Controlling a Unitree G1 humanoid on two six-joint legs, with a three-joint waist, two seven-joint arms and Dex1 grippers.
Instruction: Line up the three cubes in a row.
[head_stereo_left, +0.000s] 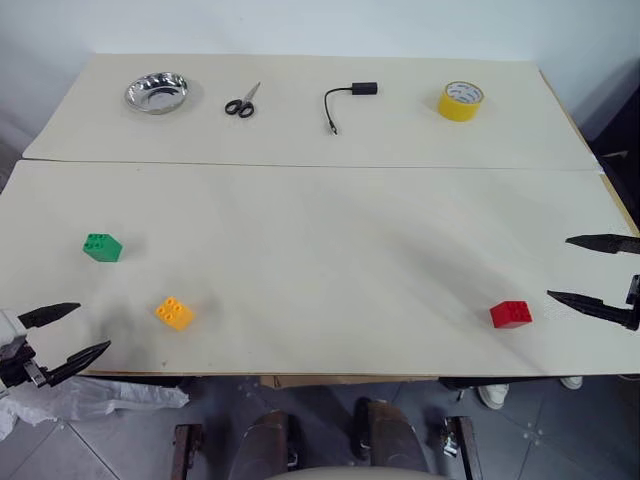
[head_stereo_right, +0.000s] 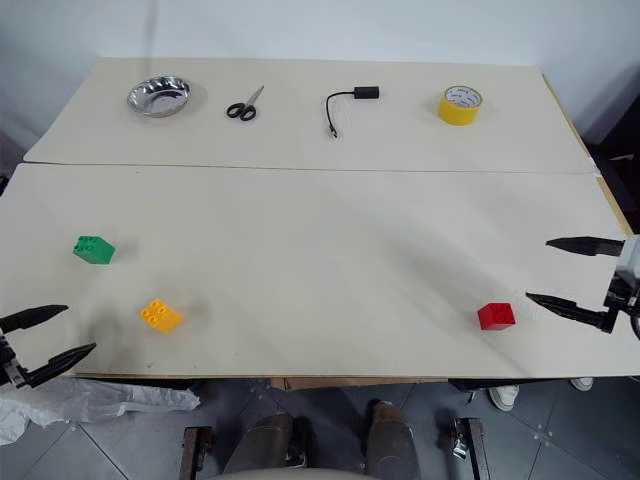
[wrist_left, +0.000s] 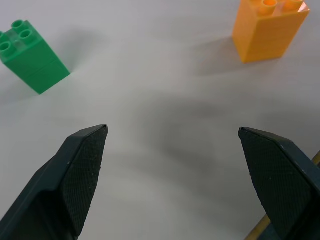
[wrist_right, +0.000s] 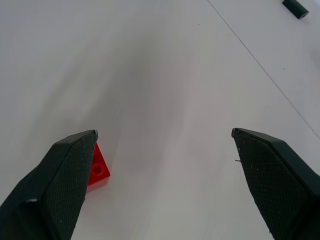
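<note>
So the three cubes are sitting scattered on the near half of the table (head_stereo_left: 320, 230), nowhere close to a row. The green cube (head_stereo_left: 102, 246) is sitting out on the left side, and the yellow-orange cube (head_stereo_left: 174, 313) is lying a bit nearer the front edge and slightly right of it. The red cube (head_stereo_left: 511, 314) is sitting way over on the right, well apart from the other two.

The left gripper (head_stereo_left: 78, 331) is hanging at the front left corner with its two black fingers spread wide and nothing between them. In the left wrist view it's looking out over bare tabletop, with the green cube off beyond one fingertip and the yellow-orange one beyond the other, both clear of the fingers (wrist_left: 82, 170). The yellow-orange cube is the nearer of the two to it.

The right gripper (head_stereo_right: 535, 270) is hovering at the right edge, also spread wide and empty, pointing in toward the table's middle. The red cube is sitting just beside its nearer finger. In the right wrist view that finger is covering part of the cube, so it's hard to call, but from the head views there seems to be a small gap and no contact.

Along the far half, a metal bowl (head_stereo_left: 157, 92), scissors (head_stereo_left: 241, 101), a small black cable adapter (head_stereo_left: 348, 100) and a yellow tape roll (head_stereo_left: 460, 101) are lying in a loose line.
</note>
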